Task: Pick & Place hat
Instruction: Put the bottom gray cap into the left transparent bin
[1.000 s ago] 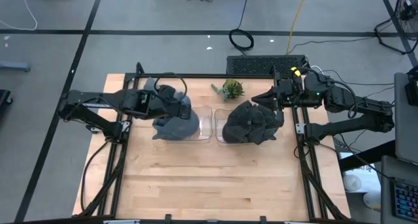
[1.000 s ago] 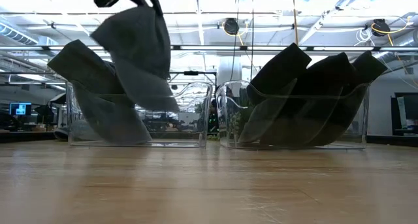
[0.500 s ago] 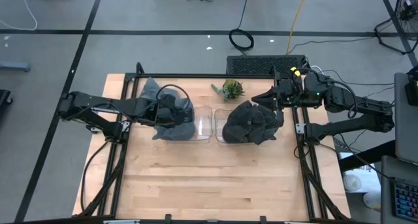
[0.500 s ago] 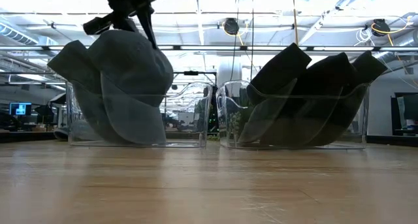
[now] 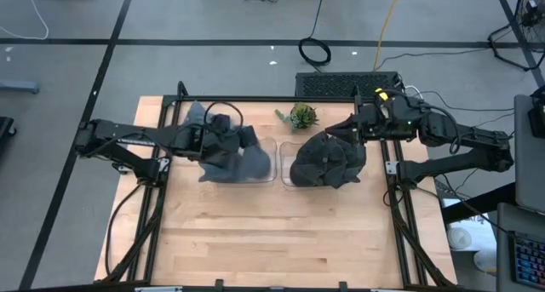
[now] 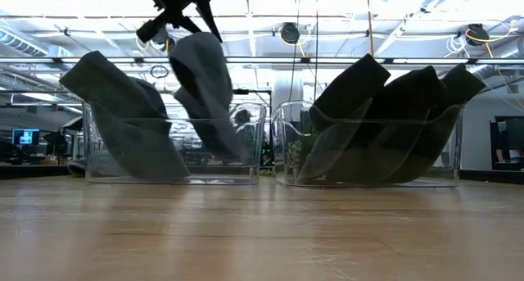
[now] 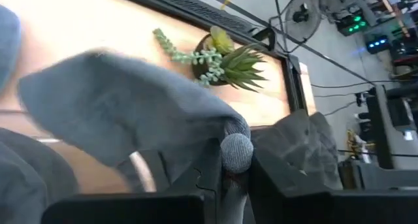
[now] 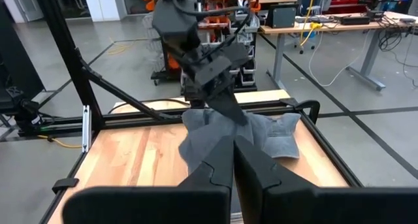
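Shifted rightward, the left gripper (image 6: 182, 4) dangles a grey hat (image 6: 205, 92) over the left bin (image 6: 254, 142).

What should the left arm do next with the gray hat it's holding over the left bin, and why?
Probably lower it a little further. The left gripper grips the gray hat by its top, and the hat hangs tilted, its lower part inside the left clear bin but its upper part above the rim. The right gripper waits over the right bin.

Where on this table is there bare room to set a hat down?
The table's whole front half, before both clear bins, is bare wood. The back is crowded: hats fill the bins, a plant stands behind, and the left gripper holds a hat.
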`<state>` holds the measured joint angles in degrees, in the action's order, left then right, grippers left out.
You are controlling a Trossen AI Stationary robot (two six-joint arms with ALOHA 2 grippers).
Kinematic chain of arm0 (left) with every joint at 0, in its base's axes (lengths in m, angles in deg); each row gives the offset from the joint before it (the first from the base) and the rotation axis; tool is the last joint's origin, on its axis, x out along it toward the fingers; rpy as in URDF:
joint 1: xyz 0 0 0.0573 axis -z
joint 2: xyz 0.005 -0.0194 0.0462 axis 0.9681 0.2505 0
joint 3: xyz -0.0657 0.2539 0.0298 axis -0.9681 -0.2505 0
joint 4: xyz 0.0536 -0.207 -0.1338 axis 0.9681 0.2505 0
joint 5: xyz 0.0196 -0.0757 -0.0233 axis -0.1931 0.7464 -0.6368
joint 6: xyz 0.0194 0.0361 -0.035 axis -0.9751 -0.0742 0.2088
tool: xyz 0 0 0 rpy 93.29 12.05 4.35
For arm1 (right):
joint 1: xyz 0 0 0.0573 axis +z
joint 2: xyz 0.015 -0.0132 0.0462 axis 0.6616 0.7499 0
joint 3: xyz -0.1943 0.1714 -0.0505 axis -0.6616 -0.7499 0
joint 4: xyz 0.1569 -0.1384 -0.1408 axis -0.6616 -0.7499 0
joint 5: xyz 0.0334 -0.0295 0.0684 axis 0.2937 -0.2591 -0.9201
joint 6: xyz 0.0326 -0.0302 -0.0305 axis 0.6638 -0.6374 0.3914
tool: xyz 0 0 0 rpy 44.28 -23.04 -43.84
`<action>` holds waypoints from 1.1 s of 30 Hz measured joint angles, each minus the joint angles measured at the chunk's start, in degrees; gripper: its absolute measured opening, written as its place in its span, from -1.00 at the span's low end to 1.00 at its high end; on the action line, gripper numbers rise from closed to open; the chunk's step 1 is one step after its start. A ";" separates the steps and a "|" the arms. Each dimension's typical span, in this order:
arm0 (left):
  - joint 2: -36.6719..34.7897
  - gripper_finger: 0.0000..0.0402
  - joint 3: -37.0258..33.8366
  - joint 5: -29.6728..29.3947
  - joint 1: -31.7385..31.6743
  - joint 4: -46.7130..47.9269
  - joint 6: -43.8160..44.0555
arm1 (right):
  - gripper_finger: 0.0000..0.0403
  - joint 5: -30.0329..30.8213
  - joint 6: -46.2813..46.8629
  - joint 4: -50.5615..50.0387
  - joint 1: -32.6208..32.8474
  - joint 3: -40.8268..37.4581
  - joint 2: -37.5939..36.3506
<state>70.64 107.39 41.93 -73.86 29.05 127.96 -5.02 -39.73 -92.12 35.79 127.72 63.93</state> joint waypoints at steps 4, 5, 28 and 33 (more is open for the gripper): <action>-0.05 -0.79 -0.01 0.23 1.08 1.03 1.79 | -1.00 -0.06 -0.17 -0.57 0.00 0.00 0.14; -0.05 -0.79 -0.01 0.21 1.50 2.68 2.30 | -1.00 -0.11 -0.37 -0.72 0.00 0.00 0.14; -0.07 -0.79 -0.01 1.86 10.55 29.32 22.97 | -1.00 0.01 -2.99 0.11 -0.02 0.00 0.84; -0.31 -0.79 0.01 1.77 12.66 34.06 27.20 | -1.00 0.00 -2.60 0.08 -0.02 0.00 0.84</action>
<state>70.33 107.40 43.70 -61.20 63.11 155.16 -5.01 -42.34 -92.03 35.77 127.72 64.77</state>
